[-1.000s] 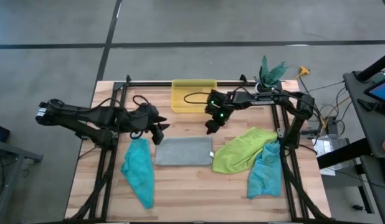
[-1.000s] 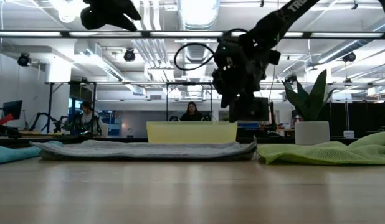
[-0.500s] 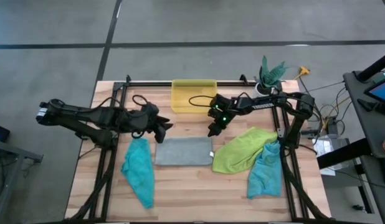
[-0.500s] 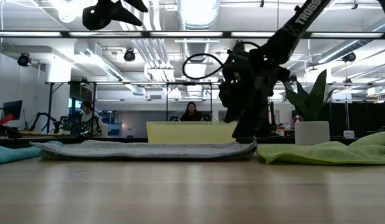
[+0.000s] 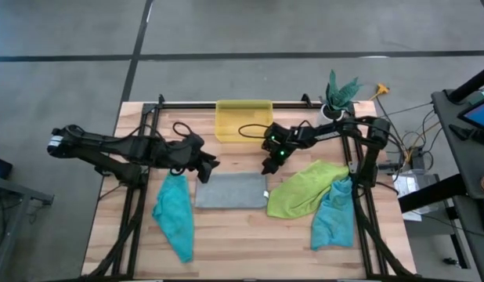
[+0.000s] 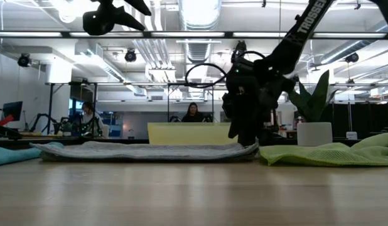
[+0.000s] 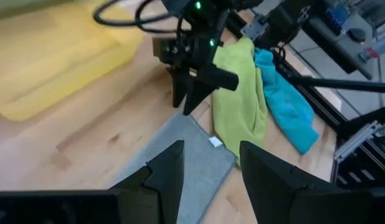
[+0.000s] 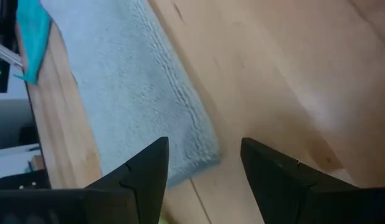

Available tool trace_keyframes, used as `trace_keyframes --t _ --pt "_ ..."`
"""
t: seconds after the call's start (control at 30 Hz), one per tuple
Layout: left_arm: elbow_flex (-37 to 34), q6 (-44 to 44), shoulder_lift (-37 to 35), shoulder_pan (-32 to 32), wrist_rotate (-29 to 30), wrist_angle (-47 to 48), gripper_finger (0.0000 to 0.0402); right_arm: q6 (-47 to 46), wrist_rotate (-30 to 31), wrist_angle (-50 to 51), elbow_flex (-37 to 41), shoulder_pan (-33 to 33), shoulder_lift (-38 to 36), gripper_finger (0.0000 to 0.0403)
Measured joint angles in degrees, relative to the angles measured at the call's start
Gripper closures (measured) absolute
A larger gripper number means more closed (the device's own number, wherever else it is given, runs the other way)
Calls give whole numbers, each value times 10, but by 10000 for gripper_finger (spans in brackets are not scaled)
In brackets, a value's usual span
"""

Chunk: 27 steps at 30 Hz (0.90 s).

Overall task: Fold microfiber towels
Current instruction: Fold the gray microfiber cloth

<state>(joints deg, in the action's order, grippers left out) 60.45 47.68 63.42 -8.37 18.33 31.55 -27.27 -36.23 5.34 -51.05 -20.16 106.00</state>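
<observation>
The right end effector [image 5: 267, 165] has dropped to the grey towel's [image 5: 230, 190] upper-right corner at frame centre, jaws spread, holding nothing — a grab looks imminent. The left end effector [image 5: 208, 164] hovers released by its upper-left corner.

Four towels lie out: two teal [image 5: 173, 215] [image 5: 334, 215], one grey [image 5: 230, 190], one lime green [image 5: 305, 188], plus one yellow bin [image 5: 243, 119].

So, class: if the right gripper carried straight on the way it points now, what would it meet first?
Most likely the far right corner of the grey towel, which lies just ahead between the open right gripper fingers; depth is uncertain.
</observation>
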Motion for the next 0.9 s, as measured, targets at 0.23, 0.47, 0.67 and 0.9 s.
trace_keyframes --t 0.23,0.47,0.67,0.9 --pt "0 0 3 0 -19 -1 262 -4 -10 -17 5 9 12 209" --pt "0 0 3 0 -26 -1 262 -2 -6 -18 9 15 16 227" --pt "0 0 3 0 -33 -1 262 -2 -8 -17 9 17 16 242" --pt "0 0 3 0 -35 -1 262 -8 -11 -16 9 21 17 244"
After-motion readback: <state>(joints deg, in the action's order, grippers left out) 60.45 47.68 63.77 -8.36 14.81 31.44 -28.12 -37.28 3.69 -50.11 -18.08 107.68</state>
